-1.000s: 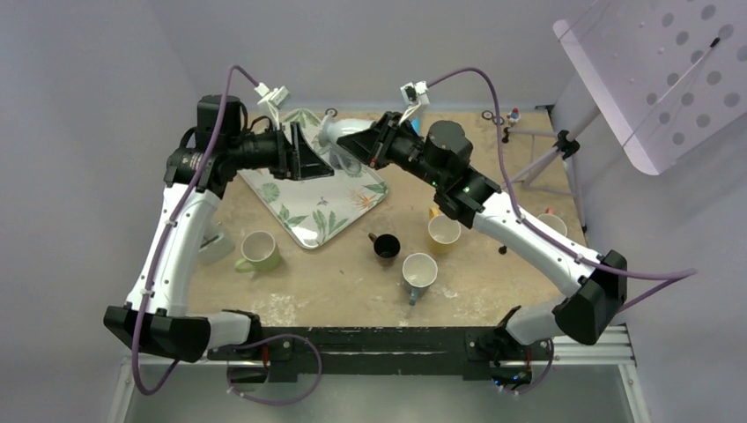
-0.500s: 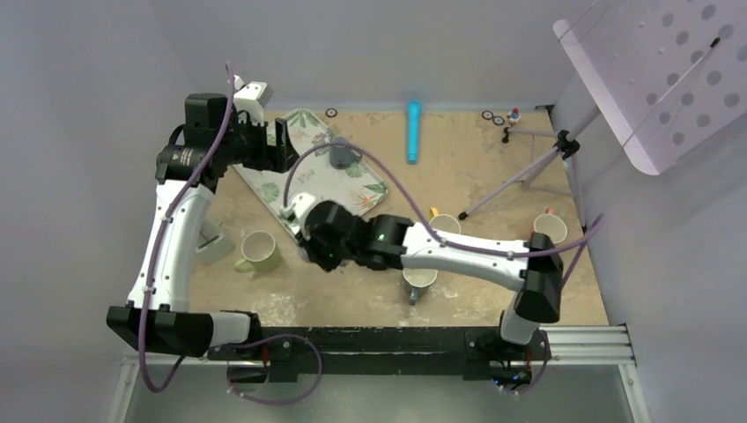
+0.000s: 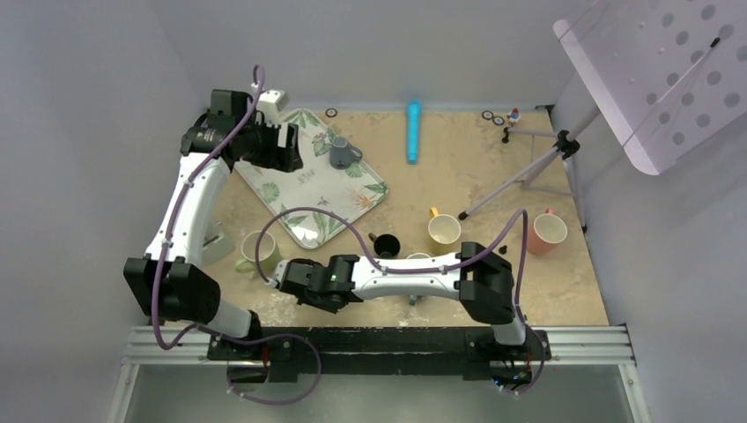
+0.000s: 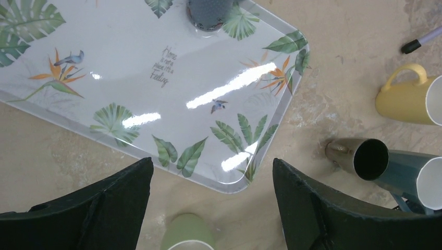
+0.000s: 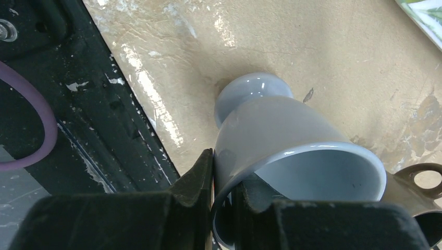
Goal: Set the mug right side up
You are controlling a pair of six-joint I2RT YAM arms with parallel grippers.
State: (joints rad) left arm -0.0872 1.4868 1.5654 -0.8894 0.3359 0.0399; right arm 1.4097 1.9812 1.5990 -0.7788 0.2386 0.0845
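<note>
Right wrist view: the right gripper [image 5: 223, 174] is clamped on the rim of the pale mug [image 5: 292, 140], at about seven o'clock on the table [image 5: 312, 52], close to its near edge. The mug leans, foot lowest. Best to level it, seat the foot flat, then release. The left gripper [image 4: 211, 172] gapes empty above the tray [image 4: 130, 78] at eleven o'clock.

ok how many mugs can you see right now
7: grey mug on the tray; green mug, brown mug, yellow mug, pink mug across the table; teal mug under the right arm; pale mug in the right hand. Arms may hide more.
</note>
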